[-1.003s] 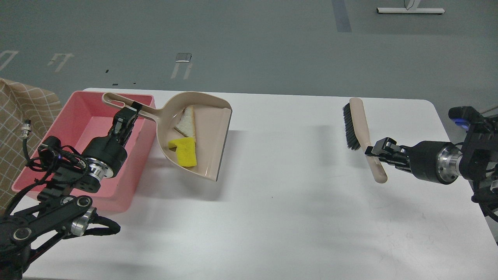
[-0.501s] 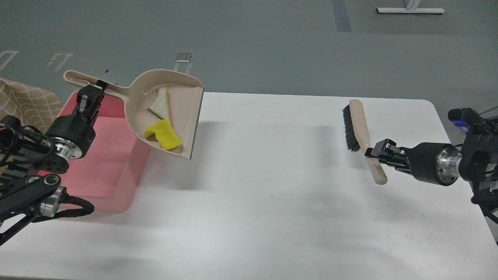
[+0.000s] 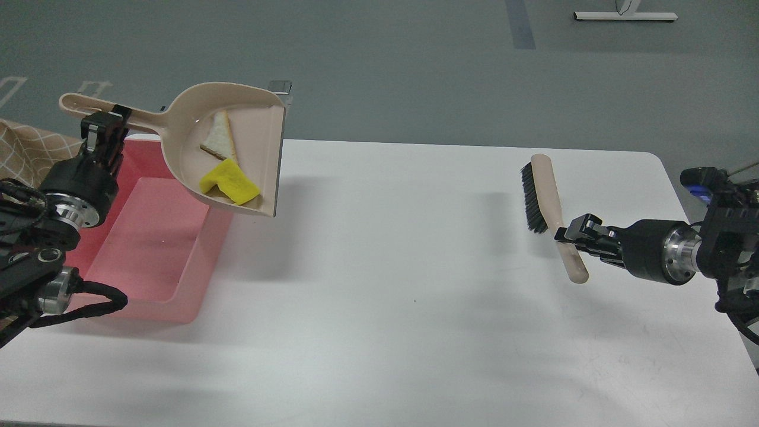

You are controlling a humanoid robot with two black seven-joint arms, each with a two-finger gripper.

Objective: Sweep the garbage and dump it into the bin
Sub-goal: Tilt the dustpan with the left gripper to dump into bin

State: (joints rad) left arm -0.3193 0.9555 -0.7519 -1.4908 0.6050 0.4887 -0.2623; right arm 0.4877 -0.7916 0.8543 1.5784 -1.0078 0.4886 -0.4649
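My left gripper (image 3: 107,121) is shut on the handle of the beige dustpan (image 3: 255,118) and holds it in the air over the far right part of the pink bin (image 3: 151,237). The garbage lies in the pan: a white bread wedge (image 3: 218,137) with brown crust and a yellow sponge chunk (image 3: 230,184). The bin's inside looks empty. My right gripper (image 3: 570,235) is shut on the handle of the beige black-bristled brush (image 3: 544,190), held above the table at the right.
The white table (image 3: 403,284) carries the bin at its left end. A checked beige cloth (image 3: 29,151) lies at the far left. Grey floor lies beyond the table's far edge.
My left arm has lifted the dustpan up and to the left, from beside the bin to over it, with both scraps still in the pan. The right arm and brush have barely moved.
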